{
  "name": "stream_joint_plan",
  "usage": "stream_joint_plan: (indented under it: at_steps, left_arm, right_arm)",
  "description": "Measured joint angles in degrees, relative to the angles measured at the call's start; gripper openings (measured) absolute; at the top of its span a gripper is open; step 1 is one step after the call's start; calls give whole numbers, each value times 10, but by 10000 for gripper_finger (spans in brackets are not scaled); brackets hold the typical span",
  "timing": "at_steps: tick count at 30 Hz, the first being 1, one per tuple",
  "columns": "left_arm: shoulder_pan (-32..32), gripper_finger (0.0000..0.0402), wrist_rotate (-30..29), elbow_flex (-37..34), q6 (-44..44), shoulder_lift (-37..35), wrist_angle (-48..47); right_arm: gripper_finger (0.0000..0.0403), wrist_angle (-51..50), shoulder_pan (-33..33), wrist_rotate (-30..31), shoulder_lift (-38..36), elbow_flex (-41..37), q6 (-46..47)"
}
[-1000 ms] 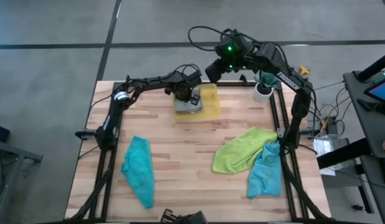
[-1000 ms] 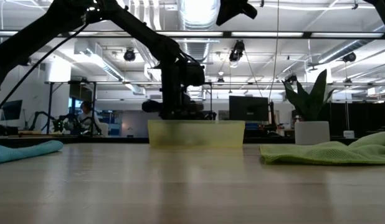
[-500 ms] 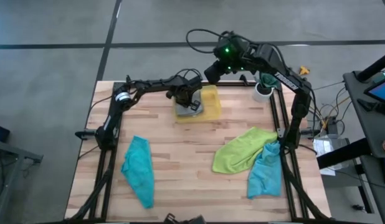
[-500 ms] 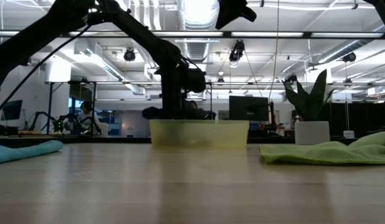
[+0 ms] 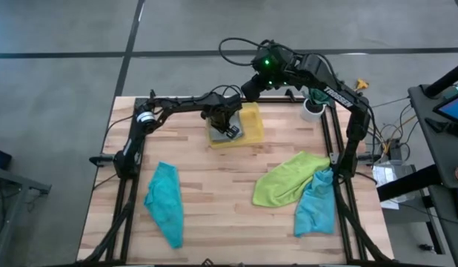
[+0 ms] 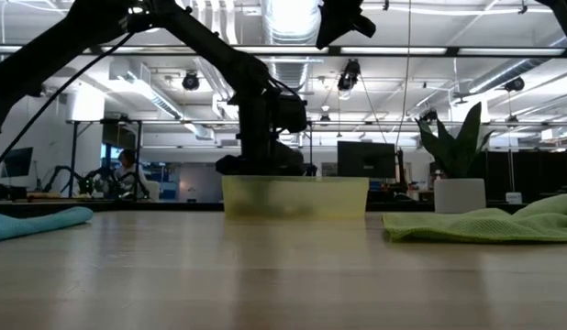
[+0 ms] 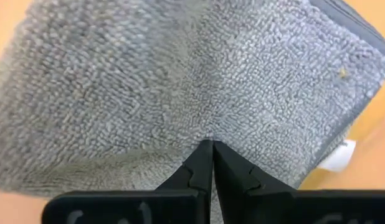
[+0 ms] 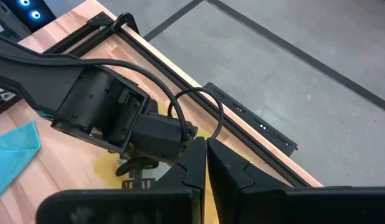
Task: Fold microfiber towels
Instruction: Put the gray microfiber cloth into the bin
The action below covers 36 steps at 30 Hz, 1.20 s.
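Left gripper (image 7: 212, 144): clenched, tips pressing the soft grey microfiber towel (image 7: 149, 81) in the yellow translucent plastic bin (image 5: 250, 119)
Right gripper (image 8: 205, 146): clenched, empty, above the bin
Left to fold: crumpled teal towel (image 5: 164, 202), lime green towel (image 5: 287, 179), second teal towel (image 5: 316, 203)

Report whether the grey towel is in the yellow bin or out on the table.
In the bin: the grey towel lies inside the yellow bin, under the left gripper.

Yellow bin (image 5: 247, 123); potted plant (image 5: 315, 102).

Grey towel (image 7: 149, 81) edges cut off
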Motion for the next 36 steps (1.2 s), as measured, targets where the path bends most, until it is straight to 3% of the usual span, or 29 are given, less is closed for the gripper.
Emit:
stream_joint_plan:
  at_steps: [16,26,36]
  left_arm:
    - [5,0,-5,0,17,-20,6]
    - [1,0,-52,-4,27,-37,165]
    - [-11,0,-37,-21,29,-8,169]
  right_arm:
    - [11,-1,0,2,0,0,0]
    - [11,-2,0,1,-2,0,4]
    - [11,-6,3,-13,-2,0,15]
